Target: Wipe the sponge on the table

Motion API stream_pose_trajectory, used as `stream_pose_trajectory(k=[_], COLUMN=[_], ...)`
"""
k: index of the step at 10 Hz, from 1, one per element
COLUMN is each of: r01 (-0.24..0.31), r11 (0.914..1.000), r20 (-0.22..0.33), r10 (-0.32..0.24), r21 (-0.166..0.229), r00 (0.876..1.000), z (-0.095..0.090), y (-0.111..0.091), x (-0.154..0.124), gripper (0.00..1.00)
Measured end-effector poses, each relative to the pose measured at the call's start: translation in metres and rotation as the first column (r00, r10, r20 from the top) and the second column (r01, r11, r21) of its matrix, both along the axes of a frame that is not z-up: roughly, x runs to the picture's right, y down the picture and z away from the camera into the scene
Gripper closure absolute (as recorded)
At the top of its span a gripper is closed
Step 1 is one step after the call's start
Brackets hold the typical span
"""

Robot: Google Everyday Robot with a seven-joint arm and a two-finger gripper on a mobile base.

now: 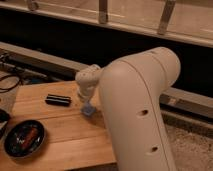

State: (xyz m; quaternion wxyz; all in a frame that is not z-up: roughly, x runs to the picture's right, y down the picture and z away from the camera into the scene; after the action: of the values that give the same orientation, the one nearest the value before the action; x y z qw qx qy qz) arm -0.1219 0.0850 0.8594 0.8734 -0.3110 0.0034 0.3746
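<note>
The small light-blue sponge (pixel 89 110) is held over the light wooden table (pixel 60 125), near the middle of its back half. My gripper (pixel 88 105) points straight down onto the sponge from above and is shut on the sponge, holding it above the planks. The white wrist (pixel 87 84) stands right above it. My large white arm (pixel 140 110) fills the right side of the view and hides the table's right part.
A flat black bar (pixel 58 100) lies on the table just left of the sponge. A dark round dish (pixel 24 138) with something reddish in it sits at the front left corner. Cables (pixel 10 82) lie beyond the table's left end. A dark ledge runs behind.
</note>
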Motion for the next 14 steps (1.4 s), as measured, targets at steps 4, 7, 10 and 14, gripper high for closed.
stream_pose_trajectory(k=[4, 7, 10, 14], r01=[-0.017, -0.003, 0.001, 0.017], r11=[0.9996, 0.9996, 0.9995, 0.9993], r20=[-0.029, -0.033, -0.047, -0.053], r10=[0.017, 0.003, -0.003, -0.018], r21=[-0.020, -0.026, -0.030, -0.032], r00=[0.999, 0.999, 0.999, 0.998], z=[-0.006, -0.022, -0.030, -0.037], y=[0.010, 0.027, 0.036, 0.044], x=[0.009, 0.004, 0.009, -0.013], gripper=[0.98, 0.97, 0.98, 1.00])
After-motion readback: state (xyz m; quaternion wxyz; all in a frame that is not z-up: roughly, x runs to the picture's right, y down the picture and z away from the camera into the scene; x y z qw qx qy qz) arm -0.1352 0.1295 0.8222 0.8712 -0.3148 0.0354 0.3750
